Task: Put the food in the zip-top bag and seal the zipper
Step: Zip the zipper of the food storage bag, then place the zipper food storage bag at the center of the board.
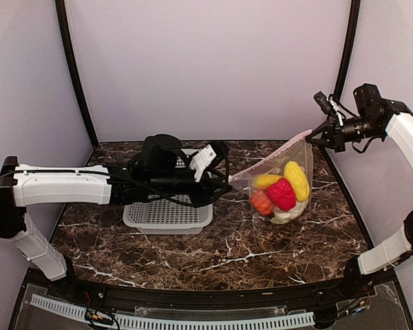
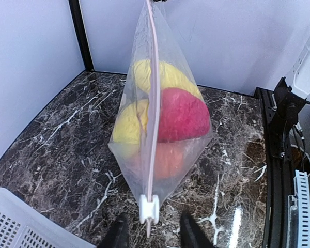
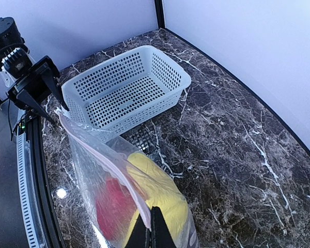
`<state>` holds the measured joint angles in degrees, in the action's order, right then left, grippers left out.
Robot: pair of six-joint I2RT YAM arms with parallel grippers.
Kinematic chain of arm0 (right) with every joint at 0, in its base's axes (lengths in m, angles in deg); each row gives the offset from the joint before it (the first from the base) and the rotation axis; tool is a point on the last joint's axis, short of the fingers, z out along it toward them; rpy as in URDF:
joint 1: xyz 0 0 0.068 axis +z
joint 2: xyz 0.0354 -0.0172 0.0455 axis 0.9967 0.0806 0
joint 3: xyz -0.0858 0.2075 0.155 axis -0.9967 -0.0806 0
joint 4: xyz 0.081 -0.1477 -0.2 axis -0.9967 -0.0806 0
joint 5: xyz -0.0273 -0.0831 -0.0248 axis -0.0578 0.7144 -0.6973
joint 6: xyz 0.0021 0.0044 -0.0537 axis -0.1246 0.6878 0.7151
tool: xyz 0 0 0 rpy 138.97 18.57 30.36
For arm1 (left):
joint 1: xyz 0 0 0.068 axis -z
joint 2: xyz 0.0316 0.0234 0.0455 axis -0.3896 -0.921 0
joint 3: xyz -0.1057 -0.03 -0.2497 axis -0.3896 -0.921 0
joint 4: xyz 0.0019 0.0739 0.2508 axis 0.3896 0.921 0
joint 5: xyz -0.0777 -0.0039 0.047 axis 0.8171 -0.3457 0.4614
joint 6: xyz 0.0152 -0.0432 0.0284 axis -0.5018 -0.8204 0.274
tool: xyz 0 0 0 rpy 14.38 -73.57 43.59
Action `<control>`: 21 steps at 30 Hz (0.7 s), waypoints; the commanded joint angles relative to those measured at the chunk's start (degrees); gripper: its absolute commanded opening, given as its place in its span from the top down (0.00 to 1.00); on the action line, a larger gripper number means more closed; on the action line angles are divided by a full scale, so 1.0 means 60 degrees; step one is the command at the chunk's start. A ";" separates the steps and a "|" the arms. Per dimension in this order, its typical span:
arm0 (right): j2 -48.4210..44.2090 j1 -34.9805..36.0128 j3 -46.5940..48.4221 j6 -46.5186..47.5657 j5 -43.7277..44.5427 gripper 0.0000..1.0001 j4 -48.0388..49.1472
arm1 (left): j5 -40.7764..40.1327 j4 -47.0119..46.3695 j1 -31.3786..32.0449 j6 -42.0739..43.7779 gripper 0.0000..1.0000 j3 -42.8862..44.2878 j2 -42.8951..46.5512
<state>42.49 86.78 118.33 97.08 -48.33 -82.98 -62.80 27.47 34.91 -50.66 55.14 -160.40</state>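
Your right gripper [image 3: 151, 230] is pinched closed on the far end of the zipper [image 2: 154, 93], with the zip-top bag [image 1: 297, 152] hanging below it and the food [image 1: 282, 194] inside. Your left gripper [image 2: 154, 233] is open, its fingers either side of the white slider [image 2: 149, 208] with gaps showing. The zipper's long axis runs straight from left gripper up to right, so the left looks like the one to close on the slider.

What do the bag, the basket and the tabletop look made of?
zip-top bag: thin clear plastic film, glossy; the food shows through and it creases.
white mesh basket: rigid moulded plastic, matt, with perforated walls.
tabletop: dark marble look with white veins, polished, glare spots; could be laminate.
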 commanded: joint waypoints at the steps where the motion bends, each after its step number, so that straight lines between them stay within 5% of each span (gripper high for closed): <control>1: -0.0065 -0.0104 -0.0014 -0.0153 -0.0385 1.00 0.0539 | 0.0122 -0.0124 -0.0063 -0.0146 0.46 -0.0104 0.0218; 4: -0.0105 -0.0025 -0.0097 -0.0125 -0.0429 1.00 0.0511 | 0.0008 -0.0740 -0.0075 -0.0274 0.20 0.0069 0.0138; 10: -0.0206 0.0146 -0.0231 -0.0032 -0.0470 1.00 0.0440 | -0.0236 -0.1524 -0.0075 -0.0131 0.05 0.0799 -0.0150; 13: -0.0249 0.0264 -0.0277 -0.0012 -0.0459 1.00 0.0425 | 0.0089 -0.1220 -0.0068 -0.0048 0.07 0.1493 -0.0757; 21: -0.0415 0.0545 -0.0461 0.0048 -0.0325 1.00 0.0476 | 0.1746 -0.0758 -0.0015 -0.0285 0.33 0.3109 -0.2231</control>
<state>41.74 89.10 116.26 96.99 -49.21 -81.69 -58.76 21.13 34.72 -51.43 70.42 -170.52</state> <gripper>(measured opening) 0.003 0.690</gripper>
